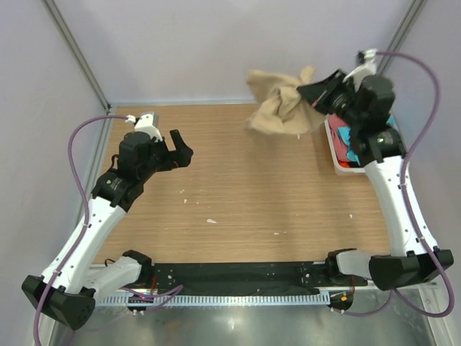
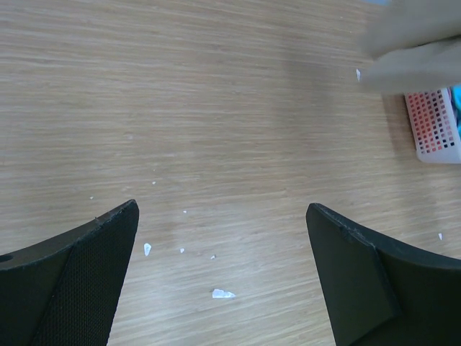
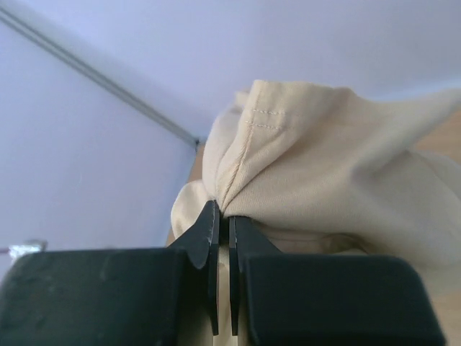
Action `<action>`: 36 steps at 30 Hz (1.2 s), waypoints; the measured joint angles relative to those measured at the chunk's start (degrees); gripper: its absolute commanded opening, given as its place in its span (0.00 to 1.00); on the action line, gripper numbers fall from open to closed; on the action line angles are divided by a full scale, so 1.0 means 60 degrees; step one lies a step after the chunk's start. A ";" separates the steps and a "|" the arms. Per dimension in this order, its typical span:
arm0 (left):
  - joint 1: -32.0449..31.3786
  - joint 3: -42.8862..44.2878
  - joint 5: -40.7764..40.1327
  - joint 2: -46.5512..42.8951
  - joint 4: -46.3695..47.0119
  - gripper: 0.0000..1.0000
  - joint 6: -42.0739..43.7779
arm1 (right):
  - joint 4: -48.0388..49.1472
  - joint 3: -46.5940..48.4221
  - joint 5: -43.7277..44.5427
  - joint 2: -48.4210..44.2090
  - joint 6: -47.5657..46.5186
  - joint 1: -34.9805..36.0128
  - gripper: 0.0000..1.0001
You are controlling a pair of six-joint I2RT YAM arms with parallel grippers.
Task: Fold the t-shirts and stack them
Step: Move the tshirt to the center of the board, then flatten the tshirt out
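- Your right tool [image 3: 223, 231] sits closest to its wrist camera. Its jaws are pinched almost together on a small gather of the tan t-shirt [image 3: 324, 173], right beside a stitched hem.
- That shirt hangs crumpled in the air just left of the white basket [image 1: 335, 164], above the far edge of the tabletop [image 1: 252, 187]. None of it looks spread flat.
- The bite is thin and takes only a bunched fold. A quick swing could pull the cloth out of the jaws, and the shirt would drop in a heap or fall back across the basket.
- The hanging bulk is close to the basket's rim. If you carry it low, a trailing sleeve may catch the lattice and drag or tip the basket.
- With the cloth this bunched, I cannot tell which part you hold. Lay it down as it is and it may land twisted, so later folds would run crooked.
- Your left tool [image 2: 223, 245] stands fully spread and holds nothing, well left of the basket over bare wood. It is far from the shirt and cannot help until one of them comes across.
- The remaining t-shirts [image 1: 351, 144], turquoise and coral-red, lie inside the basket, partly under your right arm.
- White specks [image 1: 211, 220] lie scattered well left of the basket and may cling to the cloth.
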 measured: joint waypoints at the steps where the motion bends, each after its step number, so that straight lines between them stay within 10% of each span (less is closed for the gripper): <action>1: 0.0000 0.0007 -0.0022 -0.0029 -0.0066 1.00 -0.0044 | 0.0138 -0.0674 -0.0084 -0.0168 0.0109 0.0197 0.08; 11: 0.0000 -0.0714 0.0270 -0.0750 -0.0612 0.97 -0.0525 | -0.1446 -0.6339 -0.0091 0.1443 -0.0076 0.1413 0.56; 23: 0.0000 -0.1293 0.2106 0.3381 0.0080 0.79 -0.1931 | -0.1745 -0.4561 0.1854 0.1585 -0.1534 0.1071 0.57; 36: 0.0000 -0.1902 0.1749 0.4659 0.1177 0.75 -0.2590 | -0.1453 -0.3690 0.2204 0.4495 -0.2280 0.0914 0.55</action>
